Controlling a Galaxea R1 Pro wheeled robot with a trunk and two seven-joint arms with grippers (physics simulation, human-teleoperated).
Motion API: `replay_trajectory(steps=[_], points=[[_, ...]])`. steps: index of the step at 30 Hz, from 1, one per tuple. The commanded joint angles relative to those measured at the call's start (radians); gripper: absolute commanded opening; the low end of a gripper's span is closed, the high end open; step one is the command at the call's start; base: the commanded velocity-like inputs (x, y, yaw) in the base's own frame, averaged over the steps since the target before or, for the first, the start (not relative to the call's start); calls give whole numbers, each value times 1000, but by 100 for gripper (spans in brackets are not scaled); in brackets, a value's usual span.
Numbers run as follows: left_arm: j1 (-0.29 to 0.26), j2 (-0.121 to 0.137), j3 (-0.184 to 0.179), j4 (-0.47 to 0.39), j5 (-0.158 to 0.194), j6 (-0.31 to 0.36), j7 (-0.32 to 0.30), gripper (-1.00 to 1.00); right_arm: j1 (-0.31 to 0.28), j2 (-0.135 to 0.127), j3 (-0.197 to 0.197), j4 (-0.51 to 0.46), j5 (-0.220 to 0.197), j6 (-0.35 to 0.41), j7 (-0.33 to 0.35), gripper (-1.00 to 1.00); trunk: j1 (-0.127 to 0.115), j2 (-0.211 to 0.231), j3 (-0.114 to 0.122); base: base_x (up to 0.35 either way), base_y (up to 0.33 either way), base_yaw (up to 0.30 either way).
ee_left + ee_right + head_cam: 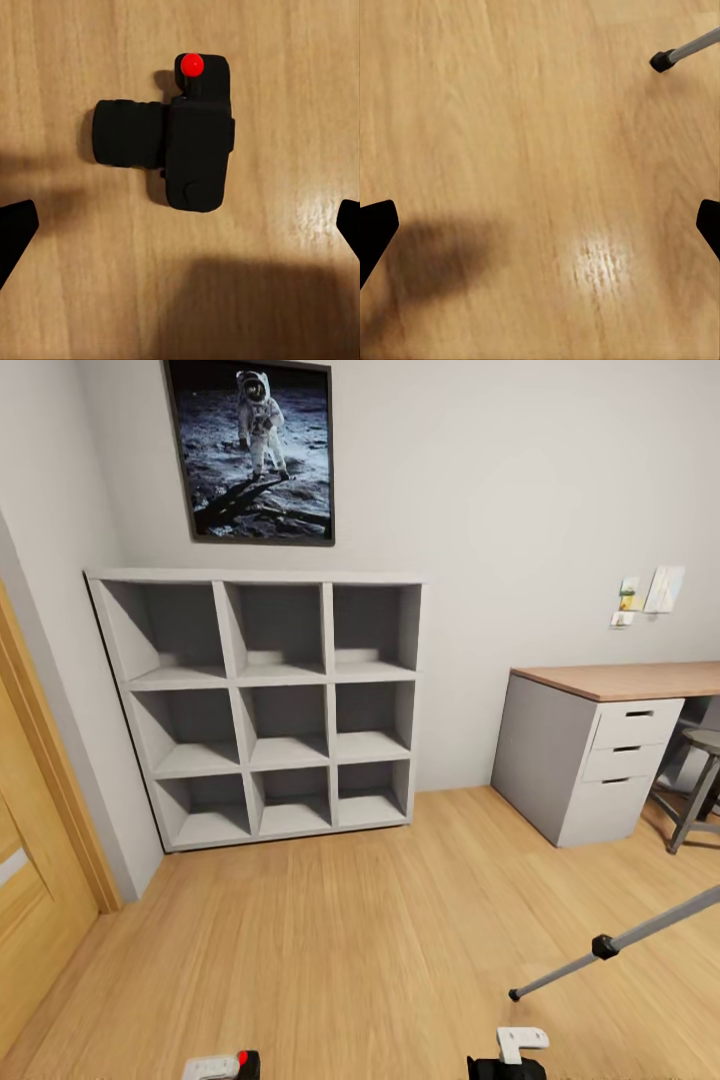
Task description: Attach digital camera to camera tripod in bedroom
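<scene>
Head view, bottom edge: the left gripper (222, 1066) appears as a white part with a black block and a red dot beside it, cut off by the frame; the right gripper (510, 1058) shows a white bracket above a black body, also cut off. In the left wrist view the left gripper (180, 229) has its fingertips (15, 225) spread to the two side edges of the frame, touching nothing. The digital camera (169, 135) lies on the wood floor (285, 90) in the upper middle of that frame, lens barrel toward the frame's left and red button at its top, apart from both fingertips, with bare boards around it. In the right wrist view the right gripper (540, 229) is likewise spread wide, fingertips (375, 229) at the side edges over bare floor; a leg of the camera tripod (679, 54) ends in a black foot at the upper right corner.

Head view, lower right: the tripod leg (610, 945), silver with a black joint and foot, slants in from the right edge. Open floor (350, 920) fills the middle ground. A wooden door (30, 920) bounds the left edge. Farther back, a grey cube shelf (270, 705) stands against the pale wall; a desk (600, 750) with drawers and a stool (695, 785) occupy the right edge. An astronaut picture (255, 450) hangs at top centre-left.
</scene>
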Motion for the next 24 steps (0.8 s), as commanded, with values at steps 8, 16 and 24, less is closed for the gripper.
replay_trajectory(steps=[8, 16, 24], points=[[0, -3, -1, 14, 5, -5, 4, 100, 0, 1, -6, -2, 8, 8, 0, 100, 31, -57, -26, 0, 0, 0], [0, -4, 0, 15, 5, -5, 4, 100, 0, 1, -6, -3, 9, 7, 1, 100, 34, -59, -57, 0, 0, 0], [0, -6, -1, 16, 6, -11, 4, 100, 0, 2, -7, -3, 9, 6, 1, 100, 38, -60, -88, 0, 0, 0]])
